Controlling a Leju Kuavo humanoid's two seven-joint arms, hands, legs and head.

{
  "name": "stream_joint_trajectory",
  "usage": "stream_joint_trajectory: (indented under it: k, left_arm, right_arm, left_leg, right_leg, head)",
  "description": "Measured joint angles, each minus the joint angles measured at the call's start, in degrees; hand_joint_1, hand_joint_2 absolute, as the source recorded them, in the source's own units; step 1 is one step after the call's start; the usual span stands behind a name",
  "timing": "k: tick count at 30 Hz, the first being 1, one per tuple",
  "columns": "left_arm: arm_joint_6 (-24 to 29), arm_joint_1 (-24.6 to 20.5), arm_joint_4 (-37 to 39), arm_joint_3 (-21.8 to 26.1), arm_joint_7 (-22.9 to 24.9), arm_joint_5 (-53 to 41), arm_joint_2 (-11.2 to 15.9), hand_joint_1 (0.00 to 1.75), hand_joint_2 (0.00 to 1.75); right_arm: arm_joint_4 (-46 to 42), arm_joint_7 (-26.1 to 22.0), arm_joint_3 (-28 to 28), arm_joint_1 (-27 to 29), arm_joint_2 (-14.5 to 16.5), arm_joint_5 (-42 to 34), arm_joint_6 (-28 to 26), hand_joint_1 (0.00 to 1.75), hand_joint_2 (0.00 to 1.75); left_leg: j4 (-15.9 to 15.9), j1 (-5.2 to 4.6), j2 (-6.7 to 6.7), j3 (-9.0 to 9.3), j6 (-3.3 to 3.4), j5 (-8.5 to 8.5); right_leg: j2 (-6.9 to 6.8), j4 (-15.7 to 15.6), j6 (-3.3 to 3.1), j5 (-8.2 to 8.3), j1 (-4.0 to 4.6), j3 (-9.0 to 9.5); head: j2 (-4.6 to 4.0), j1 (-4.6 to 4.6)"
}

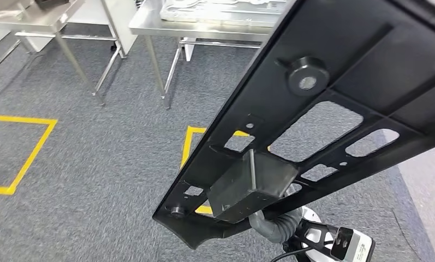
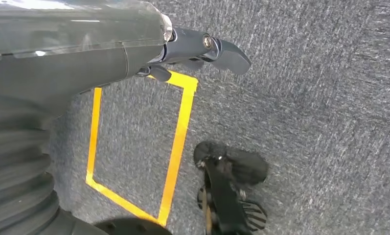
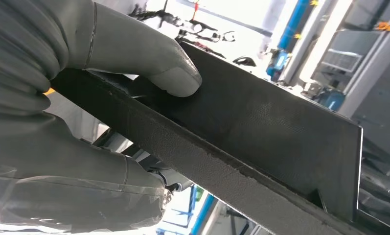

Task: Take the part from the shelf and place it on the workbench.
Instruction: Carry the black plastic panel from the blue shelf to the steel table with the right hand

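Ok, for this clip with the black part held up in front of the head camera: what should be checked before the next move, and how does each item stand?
1. Right hand grips the black part: ok, thumb pressed on its face.
2. Left hand free: ok, nothing in it, above the carpet.
3. Part off the shelf: ok, carried in the air.
4. Steel tables ahead: ok, across the carpet.
5. Which table is the workbench: cannot tell.
6. Path across the carpet: cannot tell, the part blocks much of the head view.

Even, bright indoor light in the head view; right wrist background blown out white; floor slightly motion-blurred.
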Motion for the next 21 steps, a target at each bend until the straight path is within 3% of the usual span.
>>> stream_joint_trajectory:
  k: [1,2,3,5,7,8,12,14,16,17,18,19,21]
  left_arm:
    - [0.0,0.2,0.0,0.0,0.0,0.0,0.0,0.00,1.75]
    - [-0.1,0.3,0.0,0.0,0.0,-0.1,0.1,0.00,1.75]
    - [-0.1,0.3,0.0,0.0,0.0,-0.1,0.1,0.00,1.75]
    - [-0.3,0.3,0.0,0.0,0.0,-0.1,0.1,0.00,1.75]
    - [-0.4,0.2,0.0,0.0,-0.1,-0.1,0.2,0.00,1.75]
    - [-0.5,0.2,0.0,0.0,-0.1,-0.1,0.2,0.00,1.75]
    - [-0.9,0.0,0.0,0.0,-0.1,-0.3,0.2,0.00,1.75]
    - [-1.0,0.0,0.0,0.0,-0.1,-0.3,0.2,0.00,1.75]
    - [-1.0,0.0,0.0,0.0,-0.1,-0.3,0.3,0.00,1.75]
    - [-1.0,0.0,0.0,0.0,-0.1,-0.3,0.3,0.00,1.75]
    - [-1.0,0.0,0.0,0.0,-0.2,-0.3,0.3,0.00,1.75]
    - [-1.1,0.0,0.0,0.0,-0.2,-0.4,0.3,0.00,1.75]
    - [-1.1,0.0,0.0,0.0,-0.3,-0.5,0.3,0.00,1.75]
  right_arm:
    - [0.0,0.0,0.0,0.1,0.0,0.1,0.0,1.75,1.75]
    - [0.0,0.0,0.0,0.2,0.0,0.3,0.0,1.75,1.75]
    - [0.0,-0.1,0.0,0.3,0.0,0.3,0.0,1.75,1.75]
    - [-0.2,-0.3,0.0,0.4,0.0,0.4,0.0,1.75,1.75]
    - [-0.4,-0.3,0.0,0.4,0.0,0.5,0.0,1.75,1.75]
    - [-0.5,-0.4,0.0,0.4,0.0,0.5,0.0,1.75,1.75]
    - [-1.1,-0.4,-0.1,0.5,0.0,0.6,0.0,1.75,1.75]
    - [-1.3,-0.4,-0.3,0.6,0.0,0.6,0.0,1.75,1.75]
    - [-1.4,-0.5,-0.5,0.7,0.0,0.7,0.0,1.75,1.75]
    - [-1.4,-0.5,-0.7,0.8,0.0,0.7,0.0,1.75,1.75]
    - [-1.4,-0.5,-0.8,0.8,0.0,0.7,0.0,1.75,1.75]
    - [-1.4,-0.5,-0.9,0.8,0.0,0.7,-0.1,1.75,1.75]
    - [-1.5,-0.6,-1.0,0.8,-0.1,0.7,-0.1,1.75,1.75]
  left_leg:
    - [3.5,0.05,-0.40,-1.85,-0.15,-1.21]
    - [5.3,0.08,-0.52,-2.97,-0.26,-1.31]
    - [4.8,0.12,-0.54,-3.03,-0.32,-0.23]
    - [-2.2,0.26,-0.60,-0.20,-0.29,4.14]
    - [-8.8,0.20,-0.82,2.69,0.16,6.69]
    - [-10.1,0.14,-0.93,3.26,0.50,6.92]
    - [-10.6,0.14,-0.82,3.45,2.01,7.06]
    - [-10.8,0.28,-0.64,3.54,2.56,7.15]
    - [-10.8,0.24,-0.50,3.50,2.74,7.07]
    - [-10.8,0.22,-0.44,3.51,2.75,7.02]
    - [-10.8,0.21,-0.40,3.59,2.72,6.95]
    - [-10.8,0.20,-0.40,3.75,2.65,6.87]
    - [-10.8,0.17,-0.41,4.18,2.37,6.59]
  right_leg:
    - [0.40,0.1,-0.05,-0.06,0.03,0.01]
    - [0.79,0.2,-0.05,-0.14,0.04,0.03]
    - [1.16,0.3,0.03,-0.25,0.02,0.09]
    - [1.73,0.8,0.32,-0.67,-0.06,0.26]
    - [2.11,1.3,0.83,-1.12,0.10,0.21]
    - [2.24,1.5,1.12,-1.23,0.18,0.12]
    - [2.08,2.5,2.40,-2.08,0.09,-0.27]
    - [1.53,7.5,2.95,-4.94,-0.12,-2.63]
    - [1.21,15.3,3.28,-8.30,-0.28,-6.78]
    - [1.13,17.8,3.36,-8.81,-0.35,-8.28]
    - [1.07,18.3,3.35,-8.14,-0.40,-8.75]
    - [1.02,16.3,3.26,-6.42,-0.43,-8.01]
    - [0.75,8.2,2.80,-2.18,-0.37,-4.14]
  head:
    - [0.00,0.01]
    - [0.00,0.01]
    - [0.00,0.01]
    - [0.00,0.01]
    - [0.00,0.00]
    - [0.00,0.00]
    - [0.00,0.01]
    - [0.00,0.01]
    - [0.01,0.01]
    - [0.01,0.01]
    - [0.01,0.01]
    - [0.00,0.01]
    - [0.00,0.01]
